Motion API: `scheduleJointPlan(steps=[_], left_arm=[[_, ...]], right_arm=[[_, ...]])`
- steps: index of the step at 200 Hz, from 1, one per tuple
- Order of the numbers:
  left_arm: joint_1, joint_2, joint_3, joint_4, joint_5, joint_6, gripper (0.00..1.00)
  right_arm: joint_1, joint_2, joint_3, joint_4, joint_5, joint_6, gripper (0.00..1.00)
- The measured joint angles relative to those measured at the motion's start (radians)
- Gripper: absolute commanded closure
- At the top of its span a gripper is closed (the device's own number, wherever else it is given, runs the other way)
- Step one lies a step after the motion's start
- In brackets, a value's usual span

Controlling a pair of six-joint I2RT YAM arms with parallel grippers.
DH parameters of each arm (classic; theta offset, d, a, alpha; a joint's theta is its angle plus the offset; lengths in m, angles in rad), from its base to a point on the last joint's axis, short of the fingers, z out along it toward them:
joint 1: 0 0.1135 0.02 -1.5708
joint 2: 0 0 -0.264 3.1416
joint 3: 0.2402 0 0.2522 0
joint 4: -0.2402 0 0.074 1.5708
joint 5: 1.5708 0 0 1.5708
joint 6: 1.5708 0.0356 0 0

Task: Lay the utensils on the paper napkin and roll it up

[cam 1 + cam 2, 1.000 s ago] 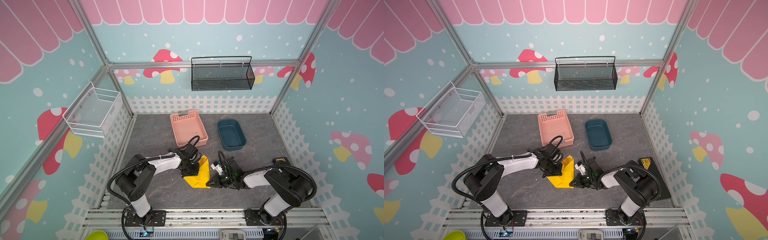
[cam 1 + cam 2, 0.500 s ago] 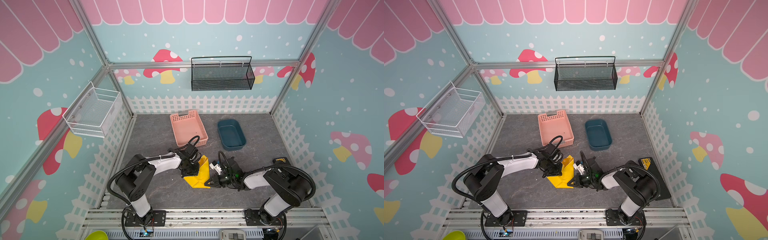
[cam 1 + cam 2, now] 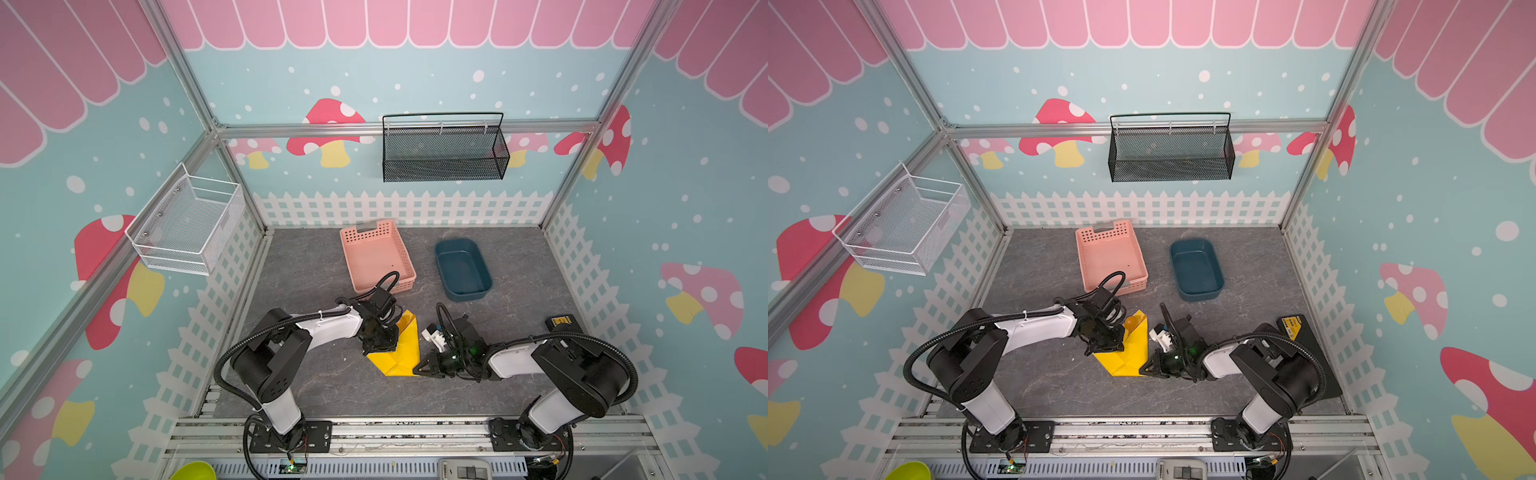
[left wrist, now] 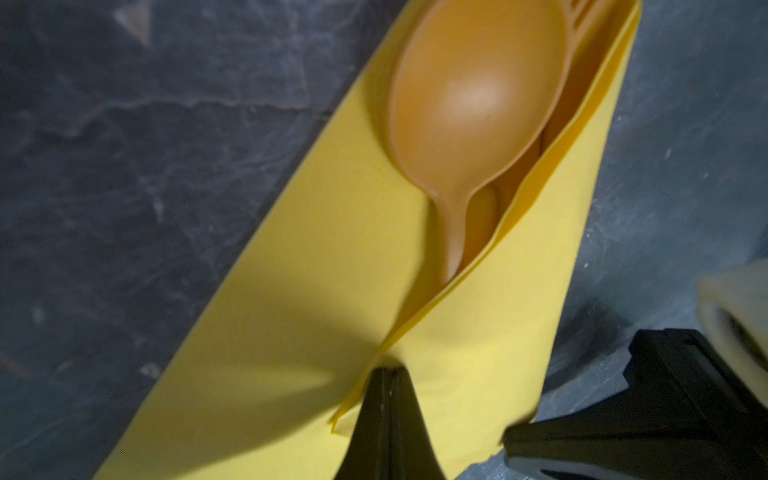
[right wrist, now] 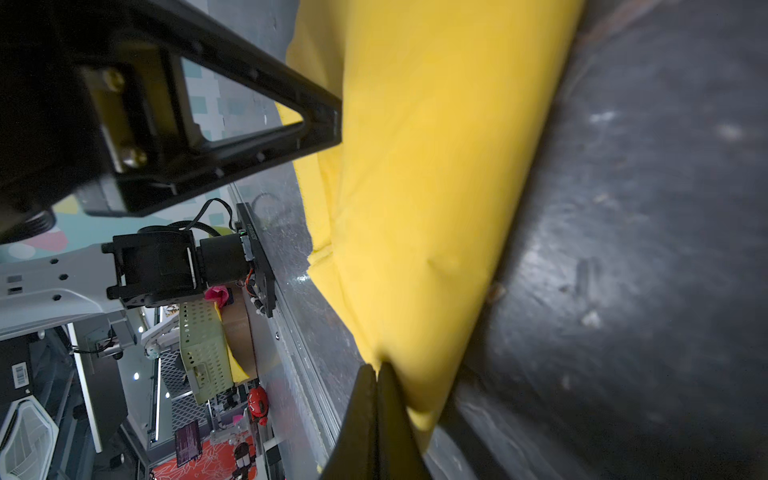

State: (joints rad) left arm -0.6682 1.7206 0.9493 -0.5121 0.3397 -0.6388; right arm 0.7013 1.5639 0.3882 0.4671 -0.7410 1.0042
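The slim orange-tan utensils (image 4: 478,124) (spoon bowl and fork tines showing, knife not made out) are laid in the thin bright yellow paper napkin (image 3: 407,353), near the front of the pink perforated plastic basket (image 3: 368,232); one flap is folded over — rolling is judged unfinished; the left gripper (image 4: 386,376) and right gripper (image 5: 376,372) are clenched, tips against paper.

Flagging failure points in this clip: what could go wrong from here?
The orange-tan plastic spoon lies half uncovered at the open end of the yellow paper napkin; it could slide out. The shut right tool seems to pinch a puckered corner; it may tear. The shut left tool sits on the flap's edge; lifting may let the fold open.
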Motion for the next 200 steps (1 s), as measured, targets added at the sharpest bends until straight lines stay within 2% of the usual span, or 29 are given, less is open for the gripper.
scheduleJointPlan(steps=[72,117,200], left_arm=[[0.000,0.000,0.000,0.000,0.000,0.000,0.96],[0.000,0.000,0.004,-0.008,0.000,0.001,0.95],[-0.036,-0.058,0.062,-0.050,0.000,-0.002,0.94]], right_arm=[[-0.002,-0.010,0.008,-0.110,0.073,-0.051,0.99],[-0.001,-0.004,0.022,-0.132,0.062,-0.084,0.99],[0.000,0.002,-0.026,-0.016,0.060,0.021,1.00]])
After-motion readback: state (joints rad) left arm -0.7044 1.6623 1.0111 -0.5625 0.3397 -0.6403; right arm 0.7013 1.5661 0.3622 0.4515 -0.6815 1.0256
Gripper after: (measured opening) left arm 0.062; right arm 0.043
